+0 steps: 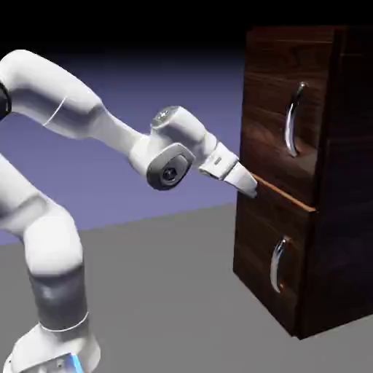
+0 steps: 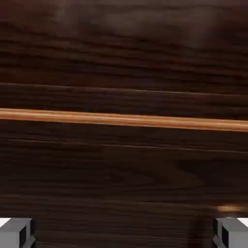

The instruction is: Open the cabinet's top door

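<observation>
The cabinet (image 1: 348, 182) of dark wood grain stands at the exterior view's right. Its top door (image 1: 268, 102) is the taller panel, carrying a long curved chrome handle (image 1: 293, 120), and looks flush with the front. My gripper (image 1: 250, 186) points at the cabinet's front near its left edge, at the light wooden seam (image 1: 290, 198) between the two panels, well below and left of that handle. In the hand view dark wood fills the picture, the orange seam (image 2: 124, 119) runs across it, and the gripper (image 2: 124, 235) is open with nothing between its grey fingertips (image 2: 15, 232).
Below the seam is the shorter panel (image 1: 256, 244) with a smaller silver handle (image 1: 277, 264). The grey floor (image 1: 167, 291) stretches between the robot's base and the cabinet.
</observation>
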